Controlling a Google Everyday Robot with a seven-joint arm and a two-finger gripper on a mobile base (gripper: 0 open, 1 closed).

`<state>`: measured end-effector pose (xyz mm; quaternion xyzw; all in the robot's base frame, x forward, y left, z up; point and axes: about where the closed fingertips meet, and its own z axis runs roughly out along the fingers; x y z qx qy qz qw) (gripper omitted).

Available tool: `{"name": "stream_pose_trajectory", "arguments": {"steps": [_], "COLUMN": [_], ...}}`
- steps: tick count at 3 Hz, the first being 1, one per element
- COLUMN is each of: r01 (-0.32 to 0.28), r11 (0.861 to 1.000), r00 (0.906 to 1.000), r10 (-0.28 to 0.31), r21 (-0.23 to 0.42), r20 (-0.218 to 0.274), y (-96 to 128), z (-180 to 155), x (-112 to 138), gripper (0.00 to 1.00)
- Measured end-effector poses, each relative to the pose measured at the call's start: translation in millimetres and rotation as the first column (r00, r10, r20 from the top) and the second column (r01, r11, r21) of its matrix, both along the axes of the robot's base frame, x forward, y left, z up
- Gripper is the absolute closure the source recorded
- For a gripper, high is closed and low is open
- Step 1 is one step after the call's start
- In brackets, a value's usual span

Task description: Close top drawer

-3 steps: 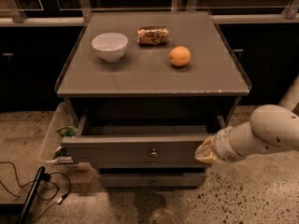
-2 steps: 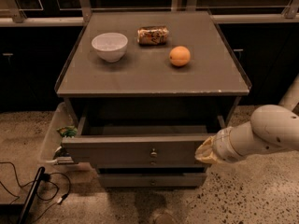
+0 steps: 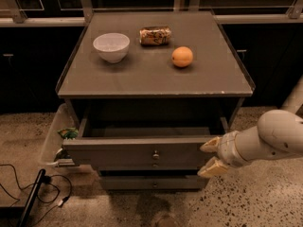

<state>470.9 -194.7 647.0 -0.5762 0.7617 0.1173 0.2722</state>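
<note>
The top drawer (image 3: 142,151) of the grey cabinet stands pulled out, its deep tray open and dark inside, with a small round metal knob (image 3: 155,153) at the centre of its front panel. My gripper (image 3: 209,156) is at the right end of the drawer front, its two tan fingers spread apart, one above the other, at the panel's right edge. The white arm reaches in from the right. A lower drawer (image 3: 152,182) with a like knob sits below, less far out.
On the cabinet top (image 3: 156,74) stand a white bowl (image 3: 111,47), a lying can (image 3: 155,35) and an orange (image 3: 182,56). A clear bin (image 3: 56,136) with green packets is left of the cabinet. Black cables (image 3: 28,193) lie on the floor at the left.
The gripper holds nearly the same place at the drawer's right end. The drawer has not visibly moved.
</note>
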Motion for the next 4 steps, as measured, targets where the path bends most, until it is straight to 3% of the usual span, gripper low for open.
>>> {"name": "stream_pose_trajectory", "arguments": {"steps": [1, 2, 3, 4], "r01": [0.021, 0.021, 0.049, 0.066], "r11": [1.0, 1.0, 0.999, 0.998], "r00": [0.9998, 0.9998, 0.9978, 0.9927], "r10": [-0.021, -0.021, -0.049, -0.066], "r21": [0.0, 0.0, -0.004, 0.004], "r20": [0.008, 0.008, 0.044, 0.101], "y": [-8, -8, -20, -27], "z": [-4, -4, -1, 22], "x": [17, 14, 57, 86], "gripper": [0.0, 0.19, 0.42, 0.39]}}
